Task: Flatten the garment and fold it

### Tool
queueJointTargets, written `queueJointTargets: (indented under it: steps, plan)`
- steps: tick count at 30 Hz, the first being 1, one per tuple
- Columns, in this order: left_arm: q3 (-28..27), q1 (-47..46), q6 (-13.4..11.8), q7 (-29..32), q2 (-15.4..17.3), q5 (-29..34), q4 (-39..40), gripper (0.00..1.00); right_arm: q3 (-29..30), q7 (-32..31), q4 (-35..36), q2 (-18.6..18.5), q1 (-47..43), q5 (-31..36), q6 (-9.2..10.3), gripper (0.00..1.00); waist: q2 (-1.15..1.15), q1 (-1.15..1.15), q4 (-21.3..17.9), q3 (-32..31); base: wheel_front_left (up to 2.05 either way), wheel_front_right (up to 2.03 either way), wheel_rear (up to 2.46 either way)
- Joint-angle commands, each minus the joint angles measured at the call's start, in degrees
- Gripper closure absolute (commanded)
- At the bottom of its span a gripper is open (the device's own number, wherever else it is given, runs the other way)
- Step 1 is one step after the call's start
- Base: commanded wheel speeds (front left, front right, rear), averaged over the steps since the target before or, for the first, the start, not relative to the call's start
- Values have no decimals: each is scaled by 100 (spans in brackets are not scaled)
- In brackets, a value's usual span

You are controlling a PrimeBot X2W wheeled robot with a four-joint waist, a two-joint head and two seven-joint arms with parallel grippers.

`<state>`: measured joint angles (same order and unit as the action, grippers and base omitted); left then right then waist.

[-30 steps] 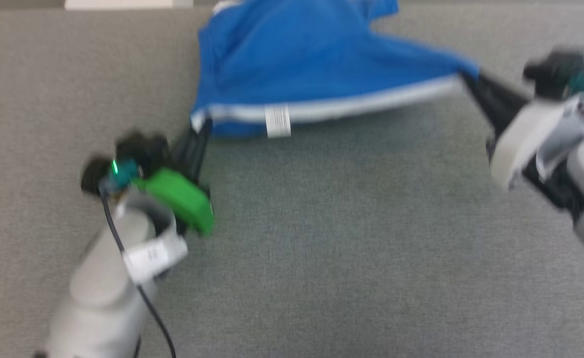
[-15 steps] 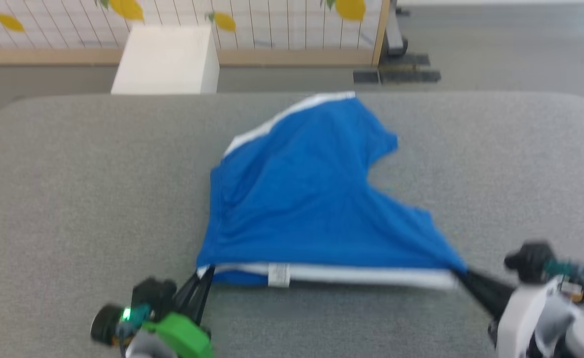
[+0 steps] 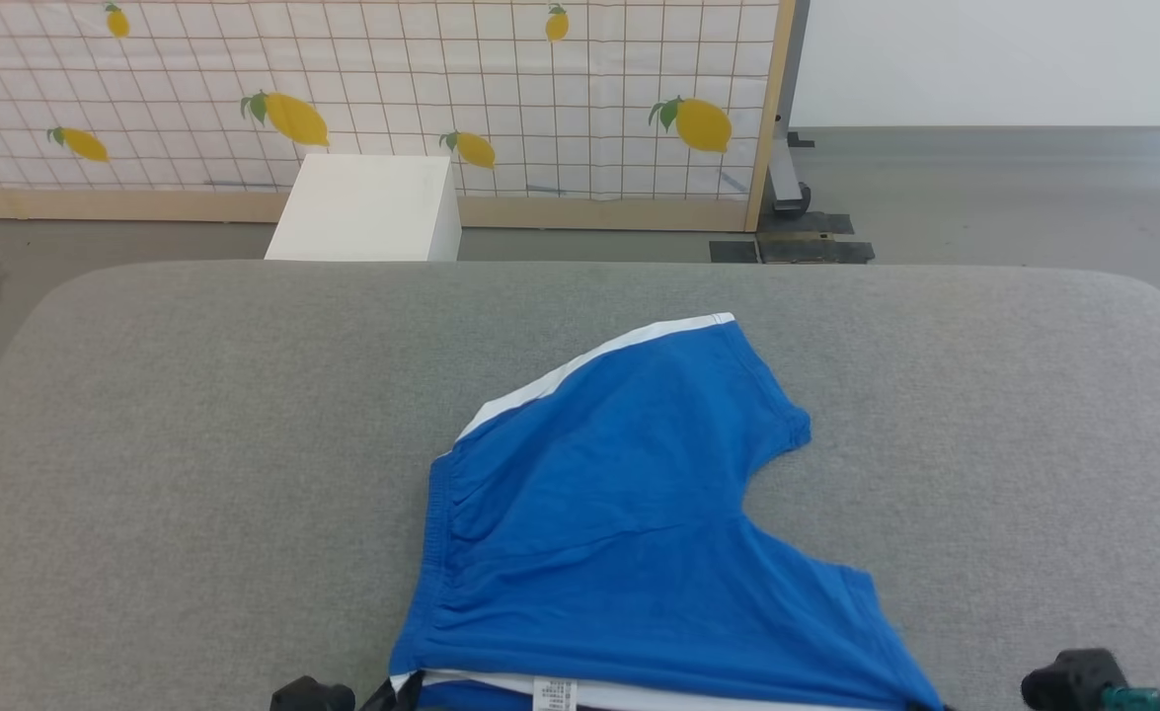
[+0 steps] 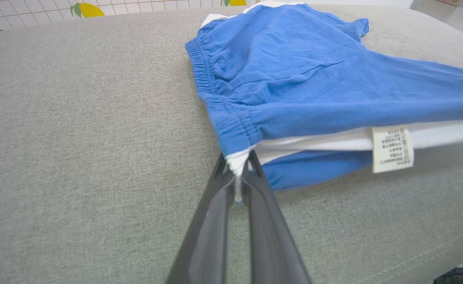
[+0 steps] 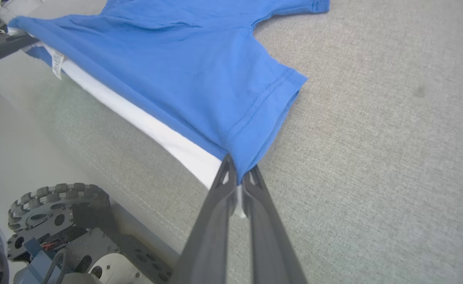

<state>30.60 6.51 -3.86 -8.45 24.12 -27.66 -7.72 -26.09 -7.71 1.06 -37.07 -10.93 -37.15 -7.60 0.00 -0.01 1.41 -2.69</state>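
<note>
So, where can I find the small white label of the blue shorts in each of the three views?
Head view: label at the bottom edge, left of middle.
Left wrist view: label at the right, mid-height, hanging below the white band.
Right wrist view: label at the upper left, small.
Shared landmark: the white band along the near edge of the shorts, which carries the label.
</note>
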Motion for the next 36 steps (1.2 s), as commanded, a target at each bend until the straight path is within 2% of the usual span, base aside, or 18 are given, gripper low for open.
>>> queueJointTargets:
  steps: [1,4,10,19,27,36]
  plan:
    - [-18,72,-67,20,37,-17,45,100,171,-55,80,65,-56,92,11,100,0,1,20,13,0,0,0]
    - [-2,26,-85,32,33,2,122,100,430,-179,244,194,-50,205,11,100,0,1,45,52,0,0,0]
    - [25,-544,50,30,-30,88,144,100,831,-279,241,479,472,347,11,100,0,1,173,243,0,0,0]
    - [-42,-1652,247,-137,-304,124,-382,100,773,-463,-292,693,1957,369,11,100,0,1,336,837,0,0,0]
    - [-104,-2673,426,-337,-600,146,-953,100,268,-773,-1169,709,3713,284,11,100,0,1,563,1610,0,0,0]
    - [-227,-3631,524,-554,-919,194,-1586,100,-441,-1053,-2548,729,5812,465,11,100,0,1,907,2443,0,0,0]
